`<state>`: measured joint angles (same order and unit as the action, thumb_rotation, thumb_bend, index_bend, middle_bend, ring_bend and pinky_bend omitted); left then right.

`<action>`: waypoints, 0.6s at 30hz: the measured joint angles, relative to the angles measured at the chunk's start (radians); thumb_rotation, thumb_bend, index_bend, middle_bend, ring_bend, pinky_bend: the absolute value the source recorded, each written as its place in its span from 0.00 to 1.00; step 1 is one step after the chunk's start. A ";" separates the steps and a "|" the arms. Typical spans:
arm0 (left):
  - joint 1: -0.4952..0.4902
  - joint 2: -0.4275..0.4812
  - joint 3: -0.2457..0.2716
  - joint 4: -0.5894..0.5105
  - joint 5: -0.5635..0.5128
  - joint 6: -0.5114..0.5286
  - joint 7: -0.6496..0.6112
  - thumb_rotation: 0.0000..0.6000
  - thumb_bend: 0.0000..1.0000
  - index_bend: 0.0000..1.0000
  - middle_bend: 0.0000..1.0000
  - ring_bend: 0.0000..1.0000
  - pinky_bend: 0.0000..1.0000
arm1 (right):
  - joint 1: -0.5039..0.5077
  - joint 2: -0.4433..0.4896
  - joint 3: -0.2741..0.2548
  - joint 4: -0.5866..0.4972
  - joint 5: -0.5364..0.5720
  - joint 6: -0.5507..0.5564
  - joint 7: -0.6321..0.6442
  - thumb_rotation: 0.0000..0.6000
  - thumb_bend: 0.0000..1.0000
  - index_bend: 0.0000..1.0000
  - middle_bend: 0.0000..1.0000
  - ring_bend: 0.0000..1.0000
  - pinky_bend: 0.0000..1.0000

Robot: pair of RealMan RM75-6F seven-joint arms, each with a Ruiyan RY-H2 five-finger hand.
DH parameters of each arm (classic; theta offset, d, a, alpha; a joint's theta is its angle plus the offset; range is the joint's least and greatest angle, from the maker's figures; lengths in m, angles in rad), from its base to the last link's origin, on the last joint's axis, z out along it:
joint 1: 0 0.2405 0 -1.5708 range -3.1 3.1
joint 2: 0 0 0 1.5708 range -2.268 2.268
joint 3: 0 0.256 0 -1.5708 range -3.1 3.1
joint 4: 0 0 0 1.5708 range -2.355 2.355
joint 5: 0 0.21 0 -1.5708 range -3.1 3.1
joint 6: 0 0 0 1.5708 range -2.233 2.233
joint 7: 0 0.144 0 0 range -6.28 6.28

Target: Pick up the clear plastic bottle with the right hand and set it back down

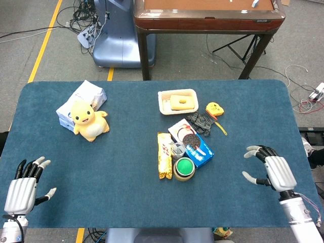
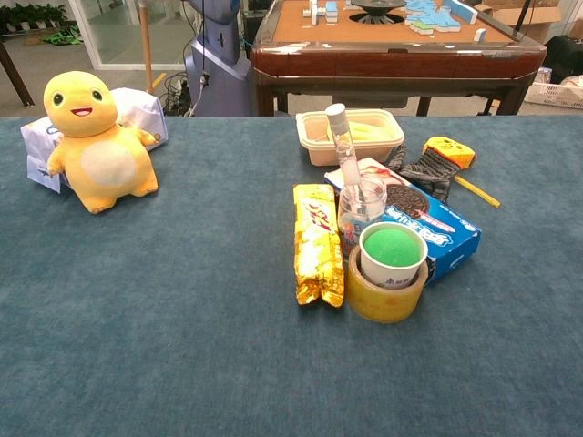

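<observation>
The clear plastic bottle [image 2: 357,205] stands upright in the middle cluster, between the yellow snack bar [image 2: 317,242] and the blue cookie box [image 2: 435,232]; from above the bottle [image 1: 177,150] shows only as a small grey round. My right hand [image 1: 269,171] hovers over the table's right side, well right of the cluster, fingers spread and holding nothing. My left hand [image 1: 24,185] is at the near left corner, fingers apart and empty. Neither hand appears in the chest view.
A white cup with a green top [image 2: 392,255] sits in a tape roll just in front of the bottle. Behind are a white tray [image 1: 177,102], black gloves [image 1: 201,122] and a yellow tape measure [image 1: 214,109]. A yellow plush toy [image 1: 89,121] and white packet [image 1: 81,100] lie far left.
</observation>
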<state>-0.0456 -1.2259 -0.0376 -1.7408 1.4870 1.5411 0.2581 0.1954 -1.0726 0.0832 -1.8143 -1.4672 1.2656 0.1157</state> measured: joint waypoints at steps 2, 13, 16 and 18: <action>0.003 0.002 0.001 0.003 -0.002 0.002 -0.005 1.00 0.20 0.19 0.12 0.12 0.00 | 0.037 0.007 0.015 -0.030 0.025 -0.048 -0.024 1.00 0.29 0.40 0.28 0.18 0.18; 0.022 0.013 0.007 0.017 0.002 0.024 -0.034 1.00 0.20 0.19 0.12 0.12 0.00 | 0.235 -0.058 0.109 -0.060 0.156 -0.250 -0.083 1.00 0.29 0.40 0.27 0.16 0.18; 0.025 0.014 0.009 0.020 0.004 0.026 -0.037 1.00 0.20 0.19 0.12 0.12 0.00 | 0.281 -0.098 0.128 -0.041 0.194 -0.289 -0.092 1.00 0.29 0.40 0.27 0.16 0.18; 0.026 0.015 0.010 0.022 0.004 0.026 -0.037 1.00 0.20 0.19 0.12 0.12 0.00 | 0.311 -0.128 0.138 -0.021 0.219 -0.314 -0.095 1.00 0.29 0.40 0.26 0.16 0.18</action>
<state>-0.0193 -1.2105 -0.0279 -1.7192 1.4911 1.5671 0.2207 0.5062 -1.2008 0.2210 -1.8348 -1.2478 0.9511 0.0203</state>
